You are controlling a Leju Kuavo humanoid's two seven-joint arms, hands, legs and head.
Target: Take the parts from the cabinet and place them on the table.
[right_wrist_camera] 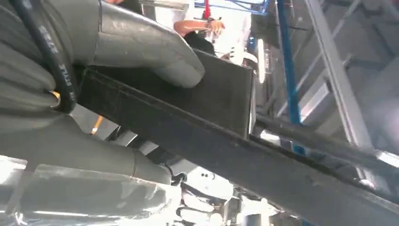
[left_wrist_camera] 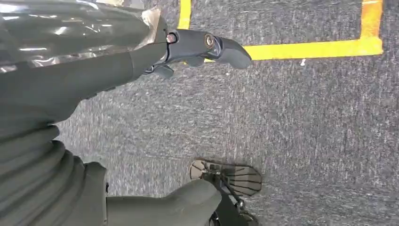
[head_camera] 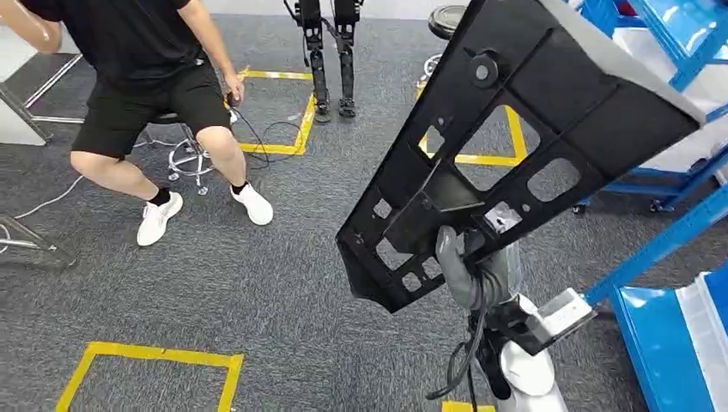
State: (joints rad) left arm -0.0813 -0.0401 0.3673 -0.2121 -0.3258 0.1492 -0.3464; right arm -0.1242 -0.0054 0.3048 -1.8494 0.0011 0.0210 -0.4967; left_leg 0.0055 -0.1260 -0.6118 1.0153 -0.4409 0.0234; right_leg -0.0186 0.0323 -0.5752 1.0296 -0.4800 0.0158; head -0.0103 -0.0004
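Part: a large black panel [head_camera: 515, 146], flat with cut-out windows and ribs, carried in the air over the grey carpet [head_camera: 257, 292], running from 6 o'clock up toward 1 o'clock in the head view.
Handling: it looks stiff and fairly heavy, long past the grip, so it likely levers and swings; the raised bracket near its lower end seems the soundest hold.
Right hand [head_camera: 470, 268]: fingers wrapped tight around that bracket, thumb pressed on the black face in the right wrist view.
Left hand [left_wrist_camera: 141, 117]: fingers spread, holding nothing, hanging above the carpet.
Cabinet: blue racks [head_camera: 678, 51] at 2 o'clock.
Bystander: a person [head_camera: 146, 77] seated at 10 o'clock.
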